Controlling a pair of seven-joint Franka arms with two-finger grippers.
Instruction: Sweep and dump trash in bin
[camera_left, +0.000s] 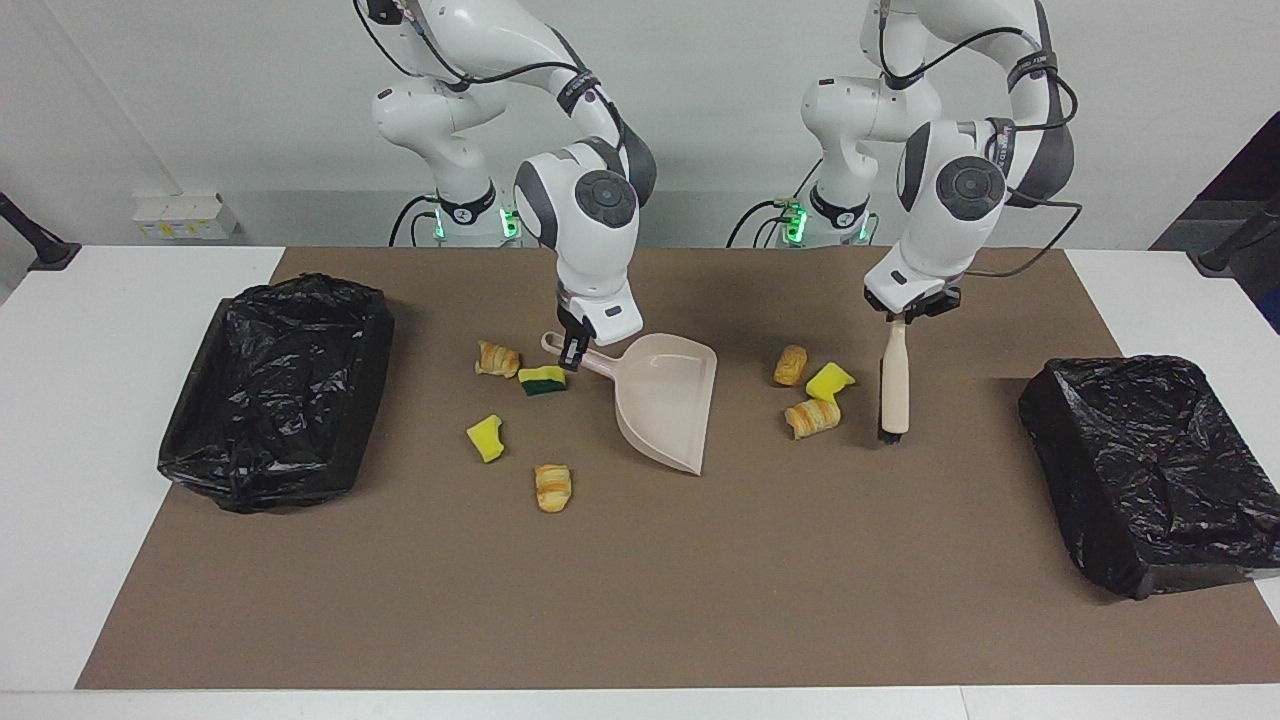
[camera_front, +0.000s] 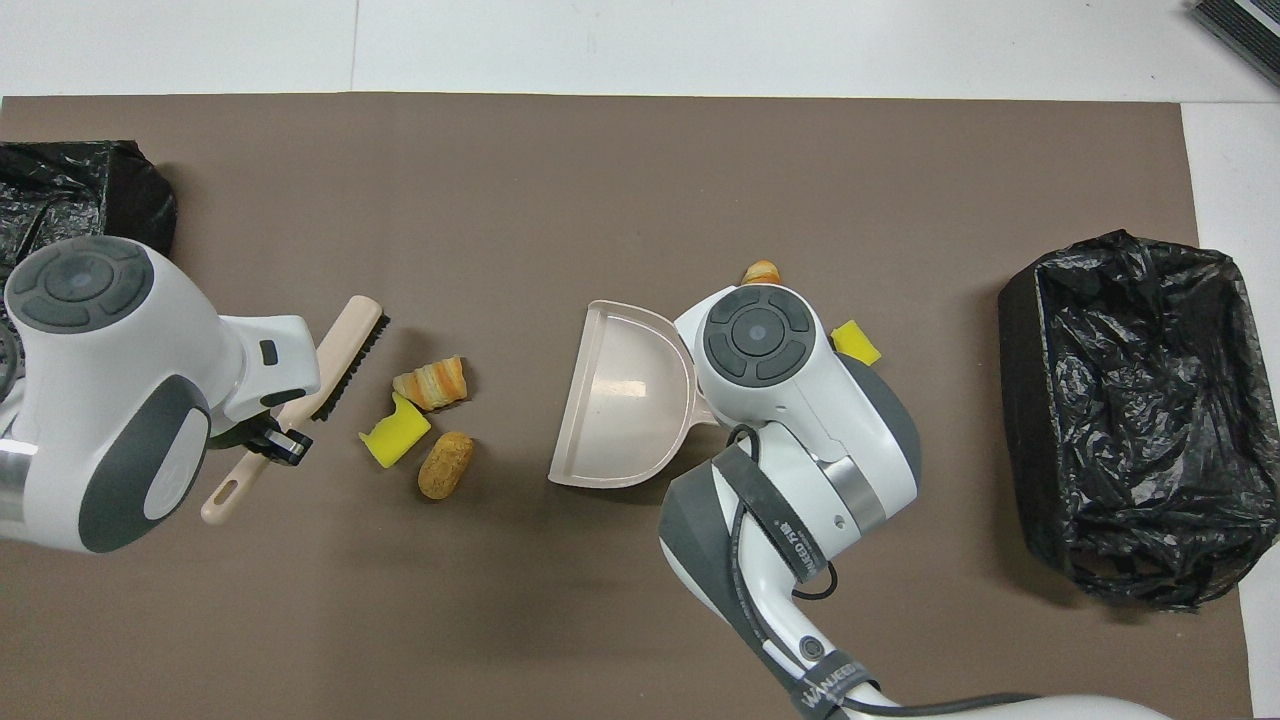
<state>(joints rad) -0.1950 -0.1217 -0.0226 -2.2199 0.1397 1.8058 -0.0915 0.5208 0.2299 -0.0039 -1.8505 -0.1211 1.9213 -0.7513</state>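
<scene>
The left gripper (camera_left: 908, 312) pinches the brush (camera_left: 893, 385) by its handle, bristles held above the mat (camera_left: 640, 600) just beside three pieces: two pastries (camera_left: 812, 416) and a sponge chunk (camera_left: 829, 381). The right gripper (camera_left: 572, 352) is clamped on the dustpan (camera_left: 665, 412) handle, pan mouth turned toward that trio. Four more pieces lie at the right arm's end of the pan, by its handle and back. A bin (camera_left: 1140, 470) sits at each end of the table. My worry: a hard sweep could roll the round pastries past the pan's lip, or the pan could ride up and let pieces slip under.
</scene>
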